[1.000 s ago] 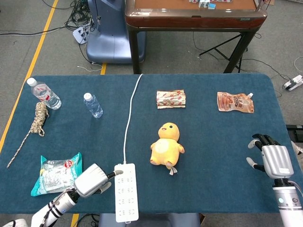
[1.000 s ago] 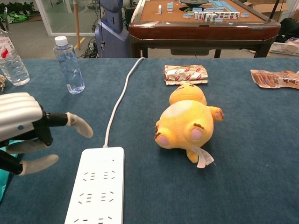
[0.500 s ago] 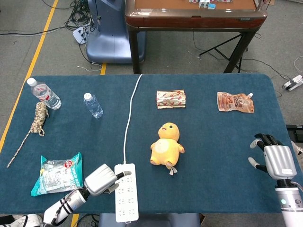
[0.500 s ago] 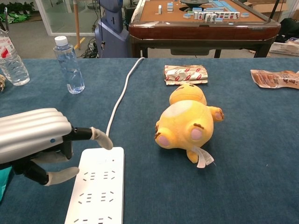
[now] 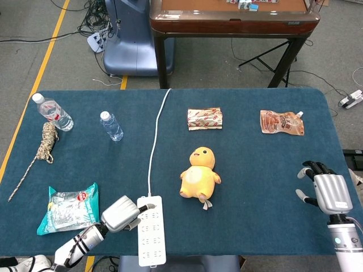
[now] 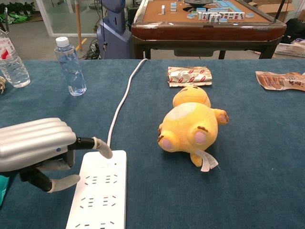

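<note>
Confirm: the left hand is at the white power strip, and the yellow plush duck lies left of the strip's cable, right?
Not quite. The head view shows the yellow plush duck lying right of the white cable. The left hand is indeed at the white power strip.

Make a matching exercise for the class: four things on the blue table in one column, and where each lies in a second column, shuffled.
Things:
1. Power strip
2. Duck toy
3. Rope
4. Brown pouch

Places:
A. Far right of the table
B. Middle of the table
C. Near edge, at the left hand
D. Far left, beside a bottle

Pairs: 1-C, 2-B, 3-D, 4-A
</note>
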Tool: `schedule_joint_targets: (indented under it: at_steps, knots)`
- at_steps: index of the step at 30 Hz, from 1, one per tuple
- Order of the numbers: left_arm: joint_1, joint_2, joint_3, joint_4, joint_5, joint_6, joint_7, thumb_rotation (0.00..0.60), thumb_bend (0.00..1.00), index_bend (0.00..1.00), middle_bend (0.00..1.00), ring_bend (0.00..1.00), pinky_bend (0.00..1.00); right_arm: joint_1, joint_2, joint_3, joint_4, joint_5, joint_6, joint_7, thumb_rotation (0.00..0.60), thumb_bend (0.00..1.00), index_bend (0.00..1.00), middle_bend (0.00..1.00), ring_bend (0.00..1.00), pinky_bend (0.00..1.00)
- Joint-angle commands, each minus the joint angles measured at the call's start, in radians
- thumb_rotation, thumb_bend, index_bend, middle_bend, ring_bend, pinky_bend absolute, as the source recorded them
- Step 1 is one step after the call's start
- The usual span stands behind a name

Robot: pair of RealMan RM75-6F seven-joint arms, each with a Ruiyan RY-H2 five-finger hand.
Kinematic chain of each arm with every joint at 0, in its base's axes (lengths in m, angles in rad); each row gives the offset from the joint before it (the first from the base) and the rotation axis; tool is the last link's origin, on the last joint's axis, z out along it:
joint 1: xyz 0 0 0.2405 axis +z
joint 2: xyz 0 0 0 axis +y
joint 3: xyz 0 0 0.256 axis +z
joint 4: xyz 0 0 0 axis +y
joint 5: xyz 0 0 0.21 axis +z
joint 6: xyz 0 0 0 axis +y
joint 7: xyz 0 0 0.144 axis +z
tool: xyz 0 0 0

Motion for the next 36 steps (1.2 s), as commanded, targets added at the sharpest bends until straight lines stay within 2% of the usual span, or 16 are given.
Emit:
schedule_joint_targets:
  at_steps: [1,11,20,36]
  knots:
    - [-0.005,-0.004,0.005,0.006,-0.007,-0.002,-0.017,0.600,0.45,0.31,1.00,0.96,1.00,0.002,-0.002,-0.001,0.001,-0.001,-0.002,-0.001,0.600,0.14,0.46,0.29,0.25,0.43]
    - [-0.007,-0.005,0.022,0.028,-0.018,0.006,-0.014,0.600,0.47,0.34,1.00,0.97,1.00,0.012,-0.008,-0.001,0.002,0.006,-0.019,-0.008,0.600,0.14,0.46,0.29,0.25,0.43]
    - [-0.015,0.009,0.018,-0.006,-0.079,-0.034,0.041,0.600,0.58,0.34,1.00,0.98,1.00,0.017,-0.015,-0.003,0.005,0.009,-0.026,-0.009,0.600,0.15,0.46,0.29,0.25,0.43]
    - [-0.034,-0.006,0.008,-0.013,-0.111,-0.043,0.076,0.600,0.58,0.34,1.00,0.99,1.00,0.015,-0.024,-0.009,0.022,0.014,-0.028,0.005,0.600,0.15,0.46,0.29,0.25,0.43]
